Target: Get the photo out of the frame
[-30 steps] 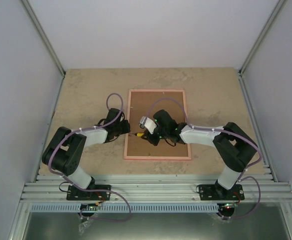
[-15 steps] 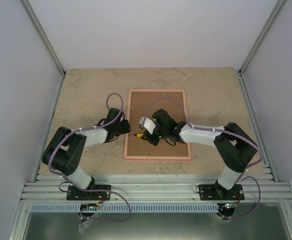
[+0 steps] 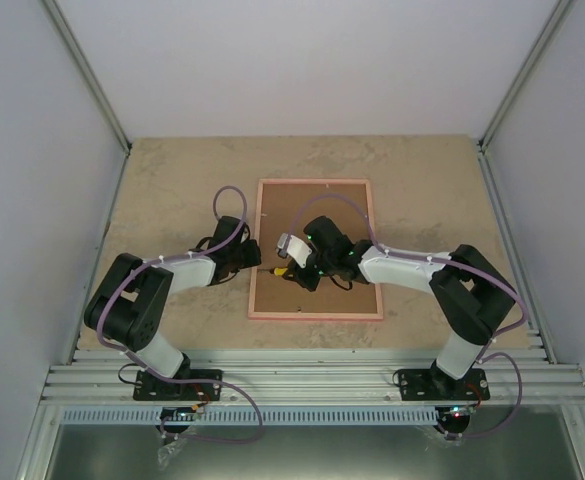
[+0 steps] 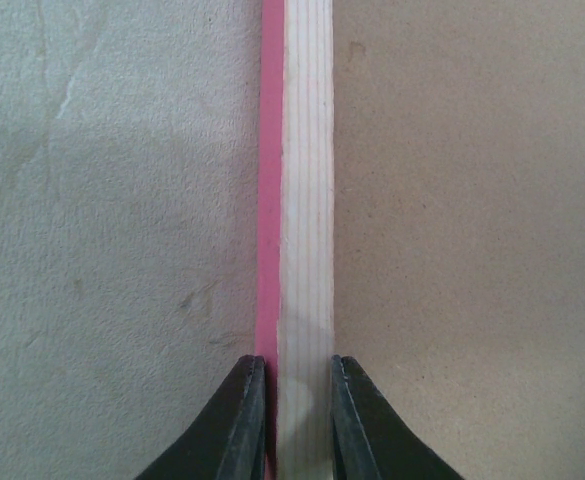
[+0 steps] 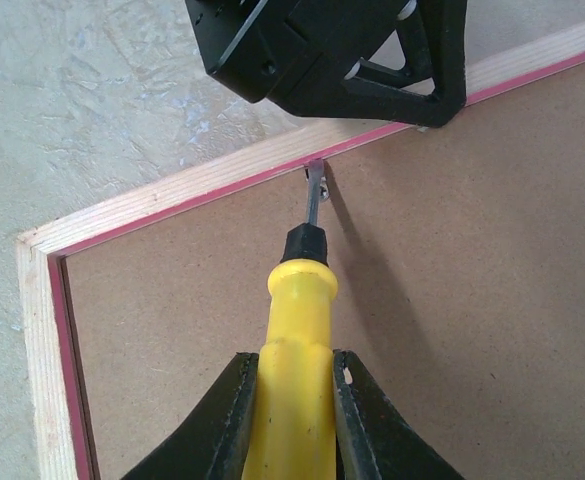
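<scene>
The frame [image 3: 314,183] is lying flat and face down near the middle of the tabletop [image 3: 172,180], its brown fibreboard back [image 3: 317,205] facing up. Its long axis is running from the near edge toward the far wall, with the short sides facing the arm bases and the back wall and the long rails lying to left and right.

The left arm [image 3: 182,272] is reaching in from the left to the middle of the frame's left rail [image 4: 307,200]. Its jaws are standing nearly closed and pinching that rail crosswise, one finger [image 4: 242,420] on the pink outer edge next to the tabletop and the other on the inner side, over the board. In the left wrist view the rail is running straight away from the jaws.

The right arm [image 3: 412,270] is stretching across the frame's back from the right. Its jaws are clamping the yellow handle of a screwdriver [image 5: 300,300], closed snugly on both sides of it. The screwdriver is pointing at the left rail, angled down, its shaft crossing the board. Its tip [image 5: 313,178] is touching the inner pink lip of the rail, just beside the spot where the left jaws are gripping.
</scene>
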Tool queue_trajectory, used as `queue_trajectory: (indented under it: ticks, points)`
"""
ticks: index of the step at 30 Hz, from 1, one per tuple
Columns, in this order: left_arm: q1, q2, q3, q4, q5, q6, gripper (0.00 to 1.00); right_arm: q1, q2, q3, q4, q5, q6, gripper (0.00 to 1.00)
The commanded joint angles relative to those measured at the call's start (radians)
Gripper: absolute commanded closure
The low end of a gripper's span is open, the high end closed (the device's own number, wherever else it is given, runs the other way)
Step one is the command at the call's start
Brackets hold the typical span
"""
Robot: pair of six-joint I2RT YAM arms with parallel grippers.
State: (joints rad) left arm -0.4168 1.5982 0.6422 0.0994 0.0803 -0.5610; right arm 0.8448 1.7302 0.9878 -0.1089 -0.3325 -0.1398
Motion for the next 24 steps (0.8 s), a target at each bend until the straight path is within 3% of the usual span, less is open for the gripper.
queue_trajectory:
  ticks: [1,14,24]
  points:
    - [-0.004,0.041,-0.01,-0.084,0.028,-0.027,0.87,0.031,-0.001,0.009,-0.085,-0.134,-0.033,0.99]
    - [-0.004,0.038,-0.009,-0.089,0.013,-0.031,0.87,0.041,-0.015,0.021,-0.14,-0.15,-0.052,1.0]
    - [-0.004,0.043,-0.011,-0.079,0.039,-0.032,0.87,0.041,-0.117,-0.038,-0.019,-0.045,-0.001,1.0]
